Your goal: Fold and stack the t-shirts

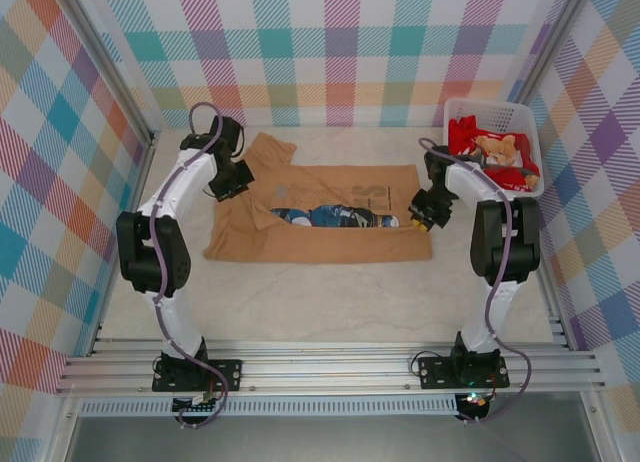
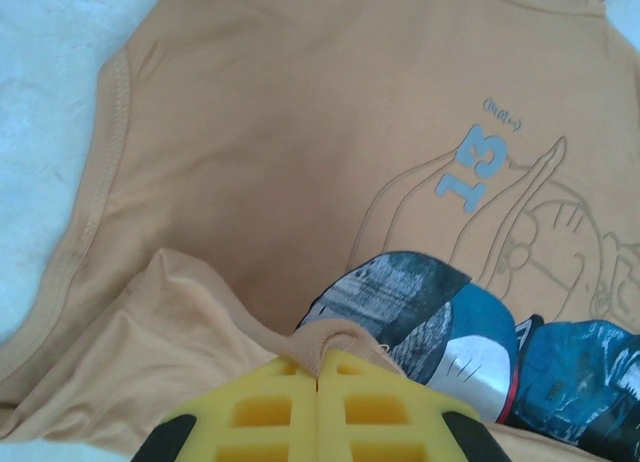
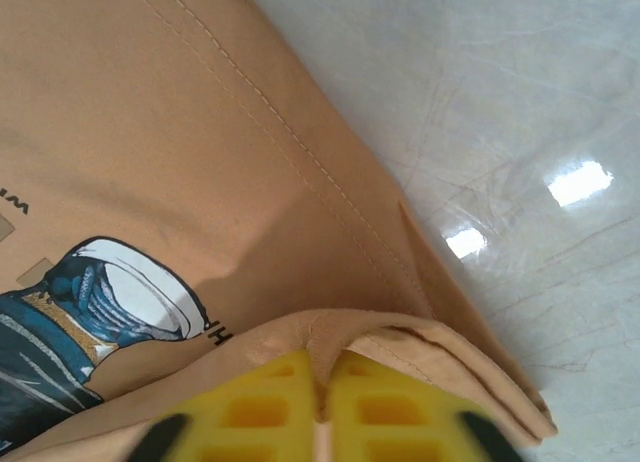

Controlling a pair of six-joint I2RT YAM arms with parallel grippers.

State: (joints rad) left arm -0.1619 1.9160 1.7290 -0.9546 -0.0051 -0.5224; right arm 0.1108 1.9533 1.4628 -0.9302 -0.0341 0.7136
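Note:
A tan-brown t-shirt [image 1: 320, 242] lies spread across the middle of the table, its near half folded up over the blue-and-white cartoon print [image 1: 335, 217]. My left gripper [image 1: 228, 187] sits at the shirt's left side. In the left wrist view that gripper [image 2: 320, 360] is shut on a fold of tan cloth [image 2: 280, 152] beside the print [image 2: 470, 322]. My right gripper [image 1: 425, 210] is at the shirt's right edge. The right wrist view has it [image 3: 322, 367] shut on a ridge of the hem, over the shirt [image 3: 150, 132]. A red t-shirt [image 1: 463, 138] lies bunched in the basket.
The white lattice basket [image 1: 533, 132] stands at the back right, close behind my right arm, with a tan bear print on the red cloth. Bare pale tabletop [image 3: 500, 102] lies to the right of the shirt and in front of it [image 1: 320, 302]. Plaid walls close in three sides.

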